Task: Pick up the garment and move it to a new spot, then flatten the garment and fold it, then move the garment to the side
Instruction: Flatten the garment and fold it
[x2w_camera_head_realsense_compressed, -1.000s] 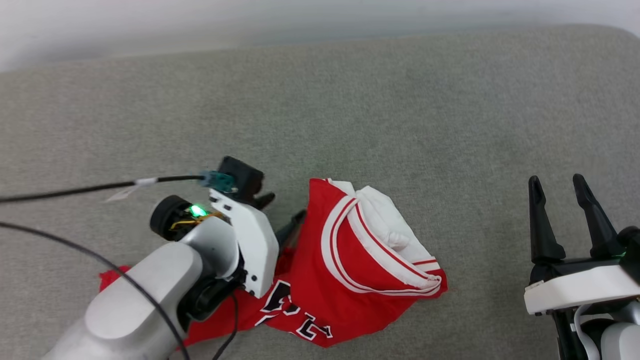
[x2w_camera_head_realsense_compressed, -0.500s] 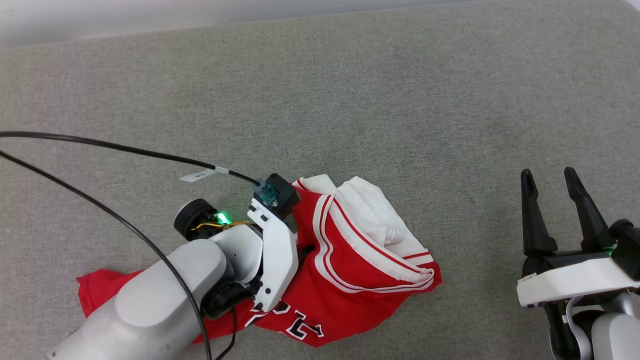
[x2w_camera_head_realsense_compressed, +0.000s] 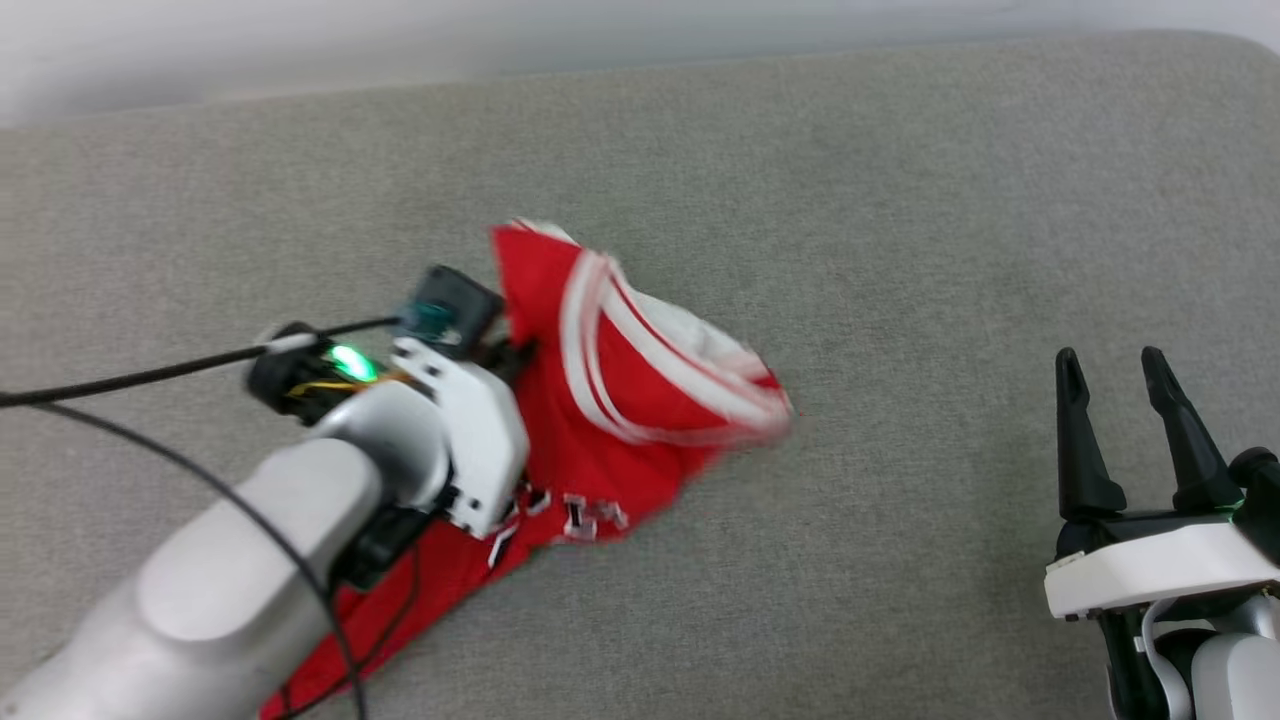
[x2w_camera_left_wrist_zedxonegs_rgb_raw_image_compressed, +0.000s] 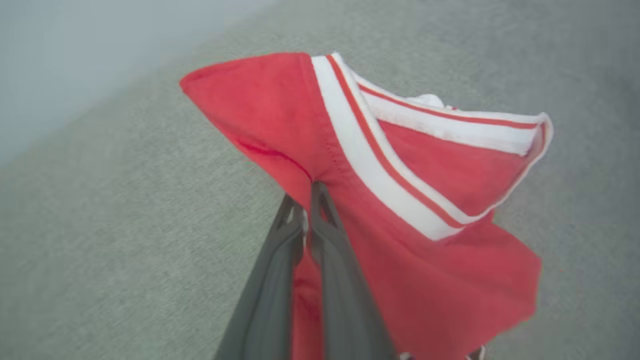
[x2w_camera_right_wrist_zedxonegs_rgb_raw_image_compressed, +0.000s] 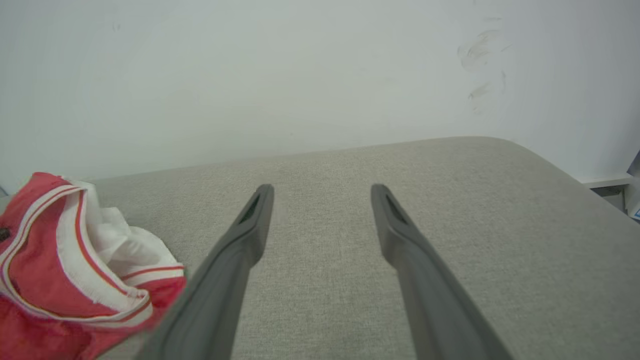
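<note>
The garment (x2w_camera_head_realsense_compressed: 610, 420) is a red jersey with white-and-red striped trim, bunched and partly lifted off the grey cushion. In the left wrist view the garment (x2w_camera_left_wrist_zedxonegs_rgb_raw_image_compressed: 400, 190) hangs from my left gripper (x2w_camera_left_wrist_zedxonegs_rgb_raw_image_compressed: 305, 192), whose two fingers are pressed together on a fold of red cloth. In the head view my left gripper (x2w_camera_head_realsense_compressed: 515, 352) sits at the garment's left edge, its fingertips buried in the fabric. My right gripper (x2w_camera_head_realsense_compressed: 1112, 365) stands open at the lower right, well clear of the garment. Between its spread fingers in the right wrist view, my right gripper (x2w_camera_right_wrist_zedxonegs_rgb_raw_image_compressed: 322, 189) holds nothing; the garment (x2w_camera_right_wrist_zedxonegs_rgb_raw_image_compressed: 65, 280) lies to its left.
The grey cushion (x2w_camera_head_realsense_compressed: 900, 250) stretches wide behind and to the right of the garment. A pale wall (x2w_camera_right_wrist_zedxonegs_rgb_raw_image_compressed: 300, 75) rises behind the cushion's far edge. A black cable (x2w_camera_head_realsense_compressed: 120, 380) runs from the left arm's wrist off the left side.
My left gripper has shut on the garment's red cloth and pulled it up and to the left; the garment has stretched and left its earlier spot. The right gripper stayed open.
</note>
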